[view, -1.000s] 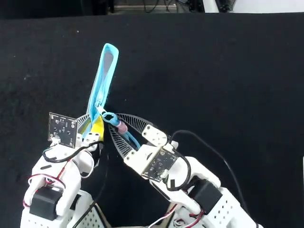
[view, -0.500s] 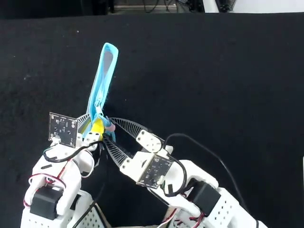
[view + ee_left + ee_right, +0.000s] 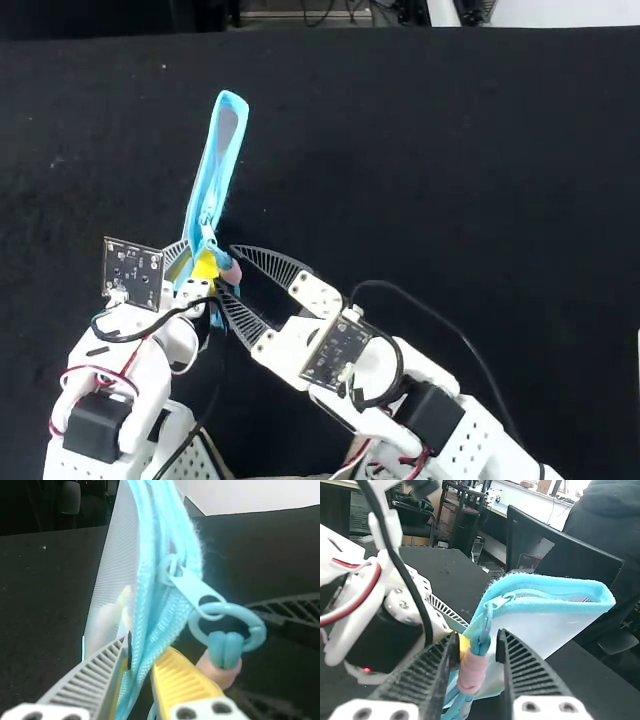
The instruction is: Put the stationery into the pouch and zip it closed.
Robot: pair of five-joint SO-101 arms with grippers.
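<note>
The light blue pouch (image 3: 215, 170) is held up above the black table, running away from the arms. My left gripper (image 3: 203, 272) is shut on its near end; in the left wrist view the grey and yellow fingers (image 3: 185, 690) clamp the blue fabric (image 3: 115, 580). The zipper slider (image 3: 197, 592) sits close to that held end, with a blue ring (image 3: 227, 625) and a pink bead (image 3: 220, 672) hanging from it. My right gripper (image 3: 226, 274) is open, its black fingers either side of the pink bead (image 3: 472, 672), just beside the pouch (image 3: 555, 620).
The black table (image 3: 450, 180) stretches wide and bare to the right and behind the pouch. Its far edge runs along the top of the high view. Both arm bases crowd the near edge.
The right gripper has moved left, closer to the pouch's held end. The zipper cord that lay stretched toward it now hangs bunched by the pouch. The left arm kept still.
</note>
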